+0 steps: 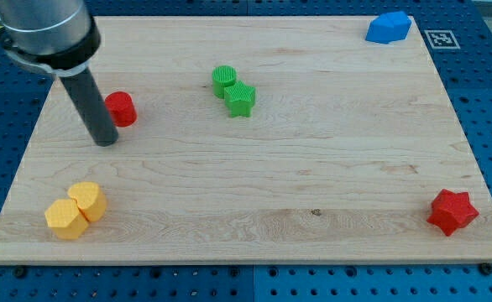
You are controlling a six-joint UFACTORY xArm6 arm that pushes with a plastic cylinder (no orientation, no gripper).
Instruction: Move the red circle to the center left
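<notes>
The red circle (122,109) sits on the wooden board (254,184) at the view's upper left. My tip (105,141) rests on the board just below and to the left of the red circle, very close to it; whether they touch cannot be told. The dark rod rises from the tip toward the view's top left and hides part of the circle's left side.
A green circle (224,80) and a green star (240,99) touch near the top middle. Two yellow blocks (87,200) (65,218) sit together at the bottom left. A red star (452,211) lies at the bottom right. A blue block (388,27) lies at the top right.
</notes>
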